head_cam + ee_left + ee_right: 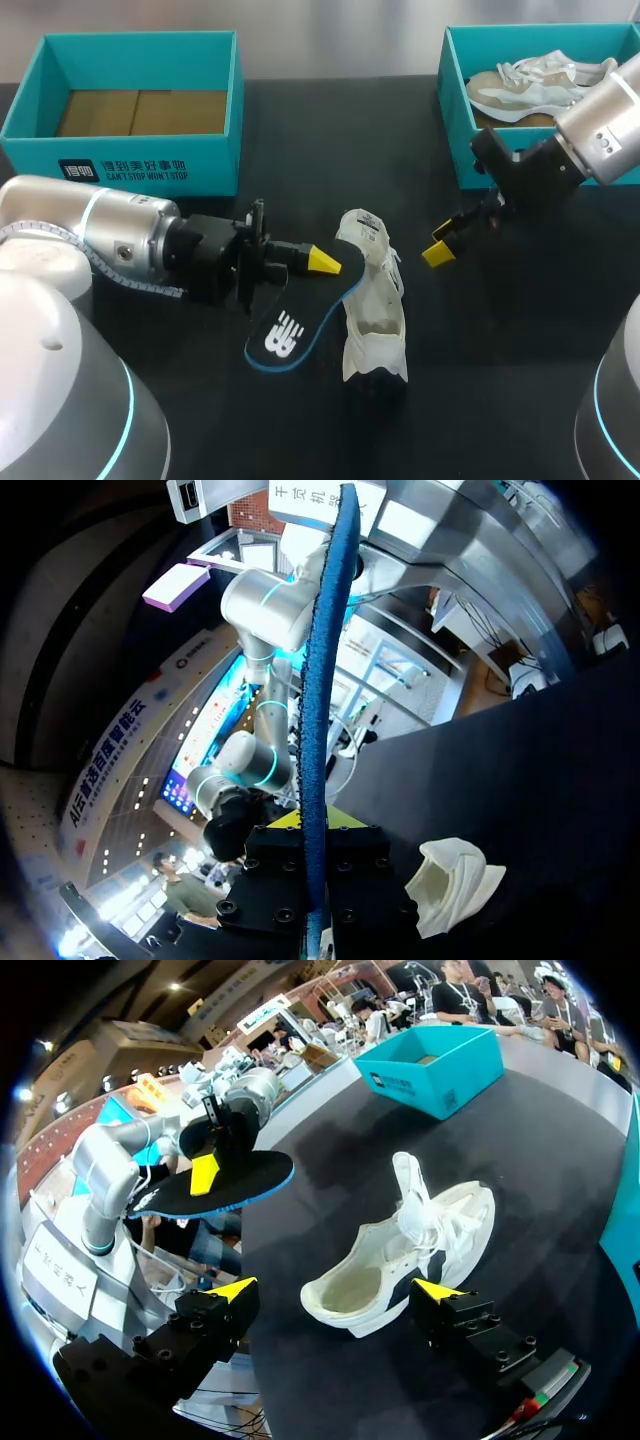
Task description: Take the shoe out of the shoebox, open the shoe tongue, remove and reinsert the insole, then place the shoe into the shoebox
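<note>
My left pincer [318,265] pinching the black insole [285,330], my right pincer [336,1290] spread, white sneaker [372,300] between them on the counter [500,350]

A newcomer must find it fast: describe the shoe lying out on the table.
On the black table, look between the teal left shoebox and right shoebox. The white shoe lies on the bare surface beside the dark insole held by the left gripper; the other shoe, beige and white, sits inside the right shoebox.
</note>
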